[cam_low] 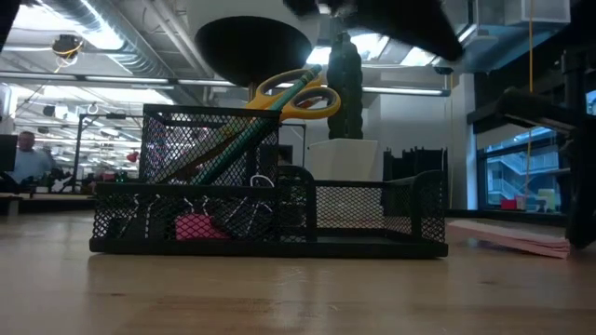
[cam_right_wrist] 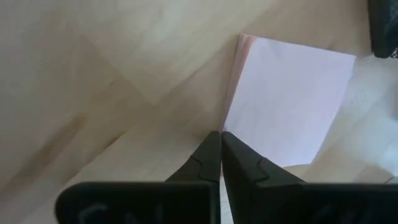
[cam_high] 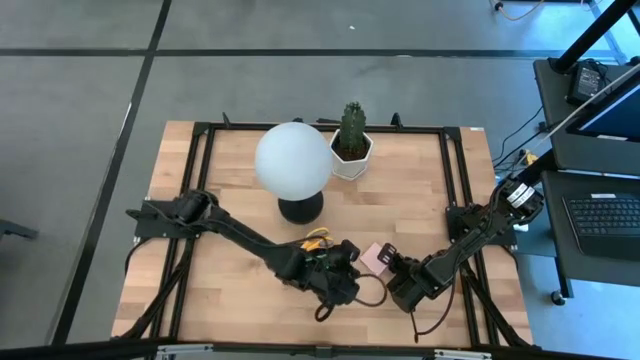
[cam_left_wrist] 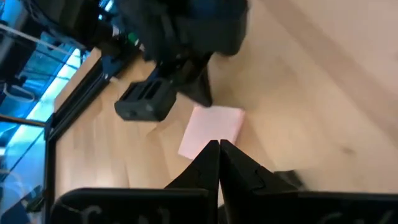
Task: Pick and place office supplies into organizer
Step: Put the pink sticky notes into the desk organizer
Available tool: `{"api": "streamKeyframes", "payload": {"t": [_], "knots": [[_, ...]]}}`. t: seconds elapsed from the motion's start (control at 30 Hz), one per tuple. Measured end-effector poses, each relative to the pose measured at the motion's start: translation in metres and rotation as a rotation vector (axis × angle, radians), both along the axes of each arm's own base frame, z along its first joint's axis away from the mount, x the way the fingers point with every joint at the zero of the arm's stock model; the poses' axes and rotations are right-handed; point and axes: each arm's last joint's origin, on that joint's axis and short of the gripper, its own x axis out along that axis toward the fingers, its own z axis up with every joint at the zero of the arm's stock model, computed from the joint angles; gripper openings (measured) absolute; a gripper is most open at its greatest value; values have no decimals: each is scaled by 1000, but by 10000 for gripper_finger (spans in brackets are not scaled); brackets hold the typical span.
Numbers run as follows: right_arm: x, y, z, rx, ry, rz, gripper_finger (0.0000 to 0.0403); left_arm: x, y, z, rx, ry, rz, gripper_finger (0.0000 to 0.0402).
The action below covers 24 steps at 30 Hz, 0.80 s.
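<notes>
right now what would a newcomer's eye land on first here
The big white globe lamp stands out at the middle of the table, with a potted cactus beside it. In the low view the black mesh organizer already holds yellow-handled scissors and pencils. Both arms meet at the near edge, where a pink sticky-note pad lies flat on the wood, the right gripper at its edge, fingers shut.

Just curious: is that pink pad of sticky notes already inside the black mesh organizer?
Out. The pink pad lies flat on the table beside the organizer.
</notes>
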Motion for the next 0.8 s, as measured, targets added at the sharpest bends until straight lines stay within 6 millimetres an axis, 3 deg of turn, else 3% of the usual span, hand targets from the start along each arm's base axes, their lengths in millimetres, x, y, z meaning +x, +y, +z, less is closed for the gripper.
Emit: {"api": "streamKeyframes", "payload": {"t": [0.27, 0.57, 0.8], "knots": [[-3, 3, 0, 19, -7, -30, 16, 16, 8, -22, 98, 35, -31, 15], [-3, 3, -1, 35, 5, -36, 16, 15, -11, -28, 130, -10, -67, 119], [-3, 3, -1, 41, -3, -56, 16, 35, -7, -55, 118, -93, -44, 170]]}}
